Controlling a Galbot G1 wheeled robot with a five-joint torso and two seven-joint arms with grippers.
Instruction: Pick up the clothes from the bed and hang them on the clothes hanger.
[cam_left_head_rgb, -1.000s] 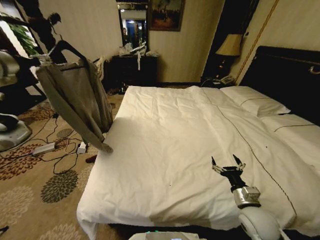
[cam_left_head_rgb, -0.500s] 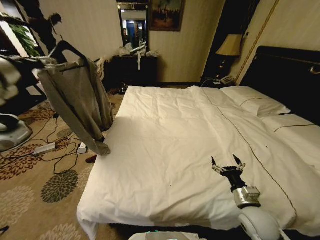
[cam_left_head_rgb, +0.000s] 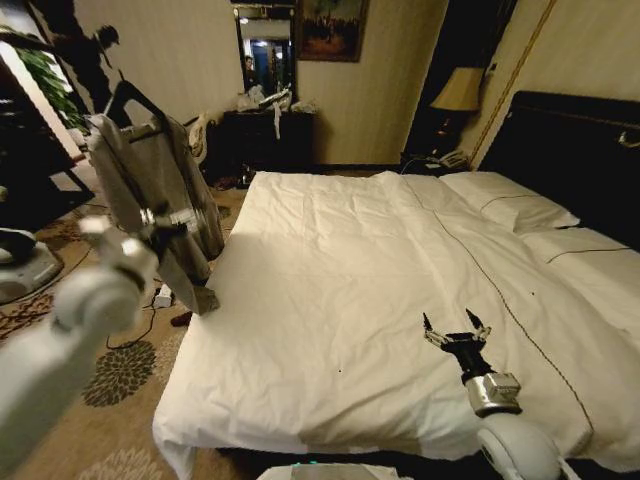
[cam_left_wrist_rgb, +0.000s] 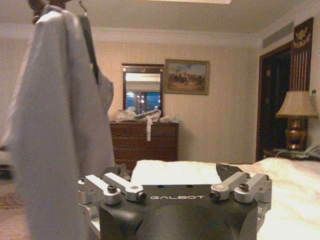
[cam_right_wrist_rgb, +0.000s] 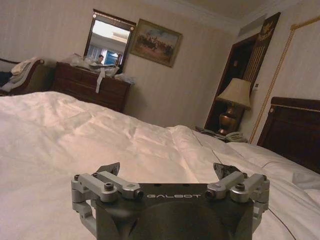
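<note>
The light grey clothes (cam_left_head_rgb: 150, 175) hang off the black clothes hanger (cam_left_head_rgb: 132, 98) at the left, beside the bed's (cam_left_head_rgb: 330, 290) foot corner. My left gripper (cam_left_head_rgb: 168, 217) is open and empty in front of the shirt's lower half, with its arm reaching up from the bottom left. In the left wrist view the clothes (cam_left_wrist_rgb: 55, 130) hang close beside the open left gripper (cam_left_wrist_rgb: 172, 172), the clothes hanger (cam_left_wrist_rgb: 90, 47) showing as a dark strip. My right gripper (cam_left_head_rgb: 455, 328) stands open over the white duvet near the front right; the right wrist view shows the right gripper (cam_right_wrist_rgb: 167, 170) empty above the bed (cam_right_wrist_rgb: 65, 125).
Cables and a power strip (cam_left_head_rgb: 163, 296) lie on the patterned carpet left of the bed. A dark dresser (cam_left_head_rgb: 270, 135) with a mirror stands at the far wall. Pillows (cam_left_head_rgb: 510, 205), a dark headboard (cam_left_head_rgb: 575, 150) and a lamp (cam_left_head_rgb: 460, 90) are at the right.
My left arm has dropped from the shirt's shoulder at the left edge and swung in front of the garment. The shirt has swayed slightly right. The right arm has not moved.
</note>
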